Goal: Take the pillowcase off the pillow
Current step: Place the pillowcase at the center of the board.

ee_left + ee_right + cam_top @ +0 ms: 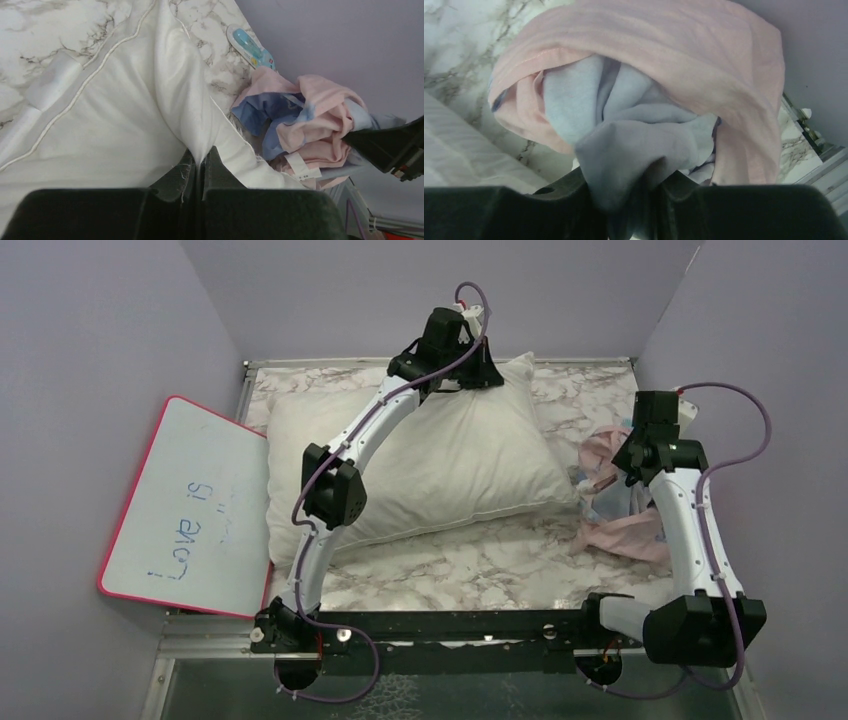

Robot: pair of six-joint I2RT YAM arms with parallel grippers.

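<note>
Black mounting rail [450, 625] spans the near edge of the marble desk [460, 570]. Left jaws are closed, pinching a fold at the far edge of the white pillow [440, 460], which lies across the desk's far left. Right jaws have blue cloth of the pillowcase [625, 530] between them, though I cannot tell whether they clamp it. It lies bunched on the right, off the pillow.
</note>
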